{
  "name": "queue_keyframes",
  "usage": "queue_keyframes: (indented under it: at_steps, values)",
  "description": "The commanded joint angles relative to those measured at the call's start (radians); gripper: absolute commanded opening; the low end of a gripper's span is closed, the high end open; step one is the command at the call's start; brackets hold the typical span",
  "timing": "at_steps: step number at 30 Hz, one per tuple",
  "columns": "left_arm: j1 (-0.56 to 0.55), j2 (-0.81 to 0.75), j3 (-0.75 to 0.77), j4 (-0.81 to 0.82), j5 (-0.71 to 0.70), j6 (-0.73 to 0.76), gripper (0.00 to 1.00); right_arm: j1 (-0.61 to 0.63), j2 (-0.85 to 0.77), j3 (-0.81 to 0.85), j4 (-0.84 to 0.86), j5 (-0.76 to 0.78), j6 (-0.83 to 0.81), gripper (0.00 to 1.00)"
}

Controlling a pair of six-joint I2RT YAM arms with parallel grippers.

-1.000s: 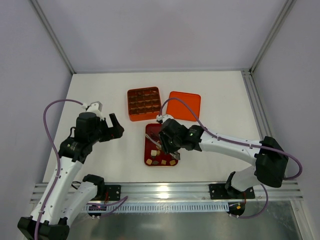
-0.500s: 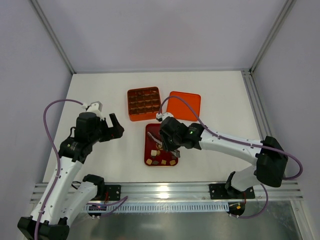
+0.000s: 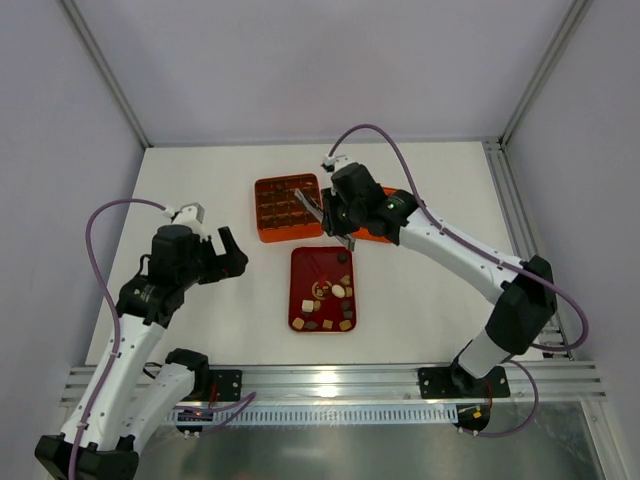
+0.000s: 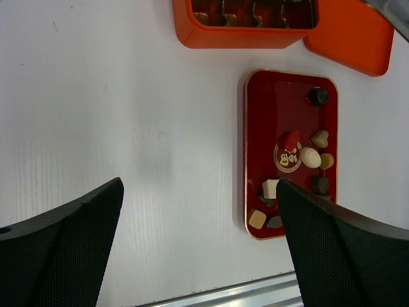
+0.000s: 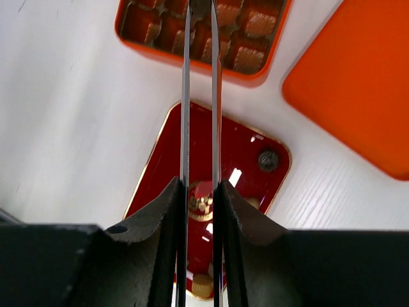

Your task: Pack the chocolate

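Packing judged far from finished: several pieces of chocolate (image 4: 311, 157) lying on red tray (image 3: 300, 262), none confirmable in orange box (image 3: 258, 210). Right gripper (image 3: 318, 211) above box edge, nearly closed, load indiscernible. Left gripper (image 4: 199, 185) gaping, empty.

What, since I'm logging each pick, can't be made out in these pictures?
- Right wrist: whether the right gripper holds anything; tips blurred at the top edge.
- Top: contents of the orange box; too small.
- Left wrist: a corner of the red tray; the left gripper covers it.
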Motion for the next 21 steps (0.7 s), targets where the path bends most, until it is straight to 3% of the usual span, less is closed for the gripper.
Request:
queue_keyframes:
  at_steps: [1, 14, 21]
  values:
    - [-0.004, -0.002, 0.001, 0.023, -0.008, -0.007, 1.0, -0.044, 0.086, 0.107, 0.046, -0.01, -0.058, 0.26]
    - [-0.01, 0.006, 0.001, 0.023, -0.008, -0.005, 1.0, -0.099, 0.44, 0.462, 0.027, -0.001, -0.095, 0.26]
    - [-0.012, 0.007, 0.001, 0.023, -0.005, -0.005, 1.0, -0.099, 0.489, 0.485, 0.023, 0.022, -0.094, 0.26]
